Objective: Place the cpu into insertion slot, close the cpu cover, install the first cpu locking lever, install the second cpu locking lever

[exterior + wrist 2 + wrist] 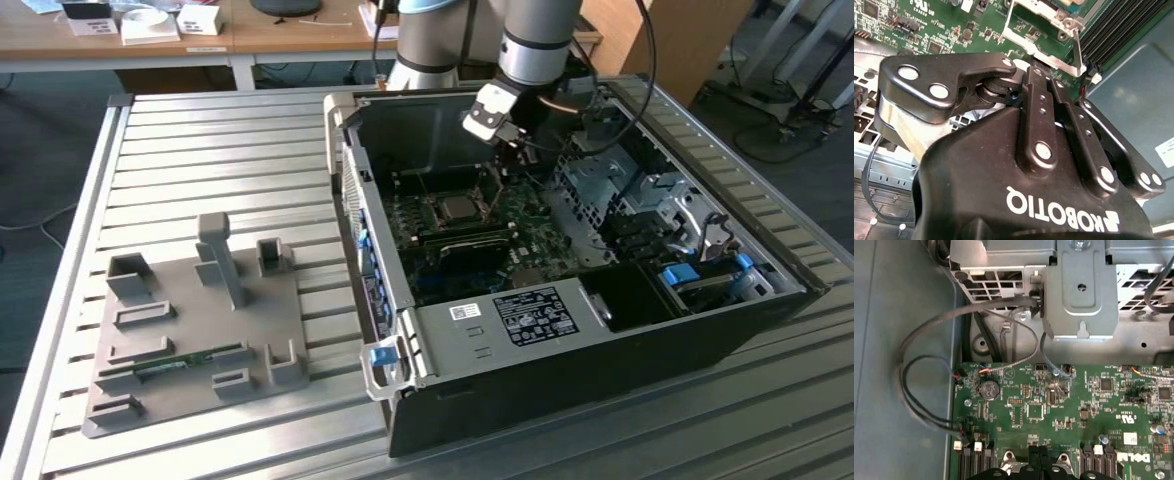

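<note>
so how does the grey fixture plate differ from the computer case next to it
The fixture plate is light grey, low and flat with small upright blocks; the computer case is black-sided, a tall box lying open. The plate holds one green memory stick; the case holds a green motherboard. The arm reaches down into the case, not over the plate. Both rest on the ribbed metal table.

Ribbed metal table (200, 150); wooden desk (267, 35) behind; grey floor (40, 130); cables (787, 120) at exterior view's right.
</note>
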Controlling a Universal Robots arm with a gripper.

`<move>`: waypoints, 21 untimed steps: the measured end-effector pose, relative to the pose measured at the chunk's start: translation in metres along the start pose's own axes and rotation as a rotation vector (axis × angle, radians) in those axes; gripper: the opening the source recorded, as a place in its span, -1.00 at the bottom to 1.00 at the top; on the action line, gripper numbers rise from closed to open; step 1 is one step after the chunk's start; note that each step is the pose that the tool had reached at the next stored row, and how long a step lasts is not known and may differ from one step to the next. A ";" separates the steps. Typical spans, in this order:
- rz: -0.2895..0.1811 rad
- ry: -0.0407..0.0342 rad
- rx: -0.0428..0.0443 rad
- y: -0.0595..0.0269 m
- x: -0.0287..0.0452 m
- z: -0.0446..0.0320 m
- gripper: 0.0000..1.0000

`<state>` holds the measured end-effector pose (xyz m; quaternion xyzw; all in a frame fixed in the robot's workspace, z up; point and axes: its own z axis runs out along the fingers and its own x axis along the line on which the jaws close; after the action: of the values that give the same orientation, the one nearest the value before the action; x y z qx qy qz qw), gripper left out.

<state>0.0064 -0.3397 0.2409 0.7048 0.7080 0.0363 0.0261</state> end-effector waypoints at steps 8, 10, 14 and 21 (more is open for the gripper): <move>0.000 0.0000 -0.0094 -0.0089 0.0000 -0.0008 -0.79; 0.000 0.0000 -0.0112 -0.0106 0.0000 -0.0010 -0.79; 0.000 0.0000 -0.0121 -0.0119 0.0001 -0.0011 -0.79; 0.000 0.0000 -0.0192 -0.0199 0.0001 -0.0017 -0.79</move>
<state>-0.0136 -0.3398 0.2408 0.7044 0.7077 0.0431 0.0329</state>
